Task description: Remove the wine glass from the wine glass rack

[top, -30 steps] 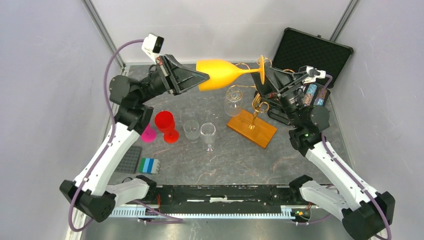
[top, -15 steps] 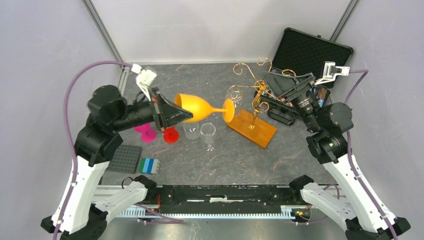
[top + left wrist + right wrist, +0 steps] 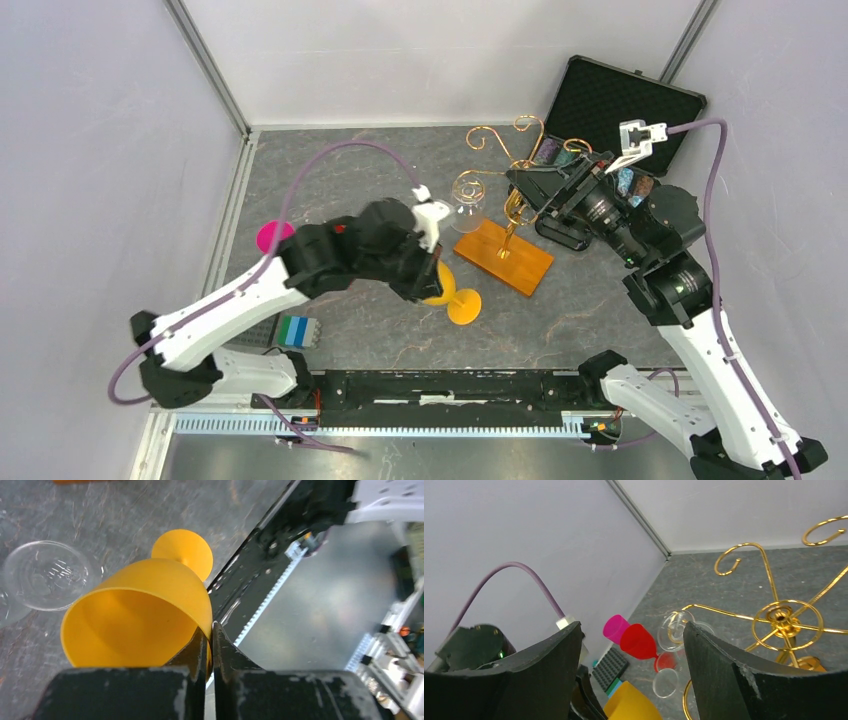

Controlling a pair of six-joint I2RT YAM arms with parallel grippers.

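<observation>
The left gripper pinches the rim of the smooth orange wine glass. One black finger is inside the bowl and one is outside, squeezed close on the thin wall. The orange wine glass is off the gold wire wine glass rack. It is low over the grey stone-look bench, near the middle and a bit toward the front edge, just in front of the rack's orange-brown wooden base. It leans over, with its round foot toward the front edge. I cannot tell if the foot touches the bench or hangs just above it. A clear wine glass hangs on one curled arm of the rack, on the side facing the left edge. A second clear glass stands on the bench just beside the orange one. The right gripper is up in the air next to the rack, on the side facing the right edge, and its two dark fingers are spread wide with nothing between them. Past them are a red wine glass, a pink cup and a grey studded plate, all toward the left edge. An open black case lies in the back right corner. A small blue and green block sits near the front edge, on the left side.
</observation>
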